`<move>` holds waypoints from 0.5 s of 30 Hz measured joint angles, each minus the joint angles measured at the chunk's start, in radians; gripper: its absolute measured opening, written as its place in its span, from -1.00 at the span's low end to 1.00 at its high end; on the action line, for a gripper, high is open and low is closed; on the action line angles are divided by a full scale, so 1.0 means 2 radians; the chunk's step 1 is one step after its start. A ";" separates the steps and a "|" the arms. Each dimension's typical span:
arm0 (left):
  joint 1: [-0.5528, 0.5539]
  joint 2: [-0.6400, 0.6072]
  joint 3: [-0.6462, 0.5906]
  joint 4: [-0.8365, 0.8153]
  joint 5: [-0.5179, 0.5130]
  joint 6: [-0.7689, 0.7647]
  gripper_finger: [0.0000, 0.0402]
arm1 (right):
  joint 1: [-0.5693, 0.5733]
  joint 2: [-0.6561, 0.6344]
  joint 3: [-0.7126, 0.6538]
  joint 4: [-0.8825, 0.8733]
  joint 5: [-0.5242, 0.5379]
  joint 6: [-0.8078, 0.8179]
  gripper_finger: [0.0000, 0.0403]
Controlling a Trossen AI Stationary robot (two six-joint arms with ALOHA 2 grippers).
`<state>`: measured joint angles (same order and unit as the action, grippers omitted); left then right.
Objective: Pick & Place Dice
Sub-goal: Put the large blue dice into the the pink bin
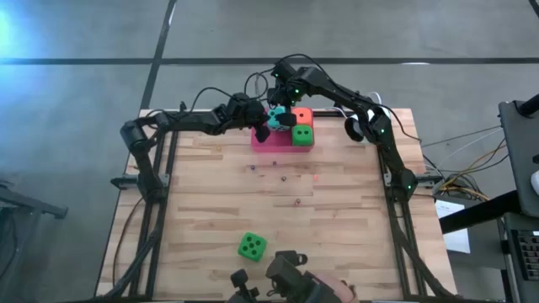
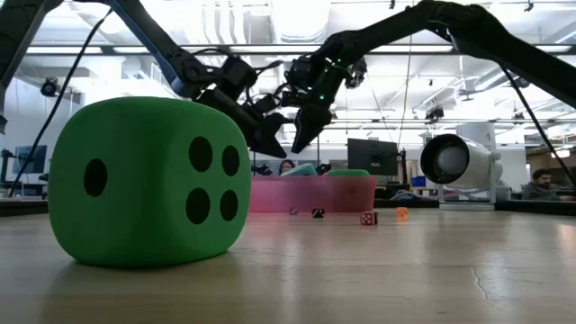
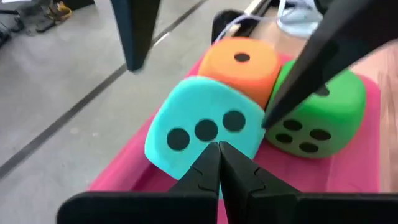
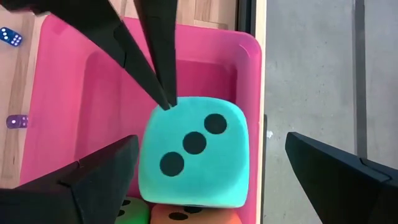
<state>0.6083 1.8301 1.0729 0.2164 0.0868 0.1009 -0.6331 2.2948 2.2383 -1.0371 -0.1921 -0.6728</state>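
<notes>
— Room and surface? 
— Grey floor (image 1: 84, 34) with dark seams around a pale wooden plank tabletop (image 1: 278, 210); beyond it, in the low view, an open hall with ceiling lights, monitors, a seated person far right.

— On the tabletop? 
— Pink tray (image 1: 282, 140) at the far edge, holding the teal die (image 4: 193, 152), the orange die (image 3: 241, 62) and a green die (image 3: 317, 112), packed touching. Second green die (image 1: 252, 246) alone near the front edge, well apart from the tray, filling the low view's left. Tiny dice scattered on the planks between. White cylindrical device (image 2: 459, 162) off to the right.

— Claws? 
— Left claw (image 3: 219, 152) pressed together, tips against the teal die's three-pip face, holding nothing. Right claw (image 4: 205, 168) spread wide, straddling the teal die from above, fingers apart from its sides.

— In the way? 
— Left claw's fingers cross over the tray, right beside the right claw.

— Writing? 
— None legible.
</notes>
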 joint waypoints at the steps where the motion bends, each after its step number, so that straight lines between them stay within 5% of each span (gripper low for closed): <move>1: 0.000 0.000 0.000 -0.002 0.000 0.000 -0.96 | 0.000 0.000 0.000 0.000 0.000 0.000 0.99; 15: 0.000 -0.052 0.000 -0.060 -0.002 0.016 -0.96 | -0.001 -0.009 0.000 -0.004 0.000 -0.004 0.99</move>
<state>0.6079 1.7262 1.0721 0.0960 0.0824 0.1334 -0.6350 2.2771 2.2383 -1.0451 -0.1917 -0.6800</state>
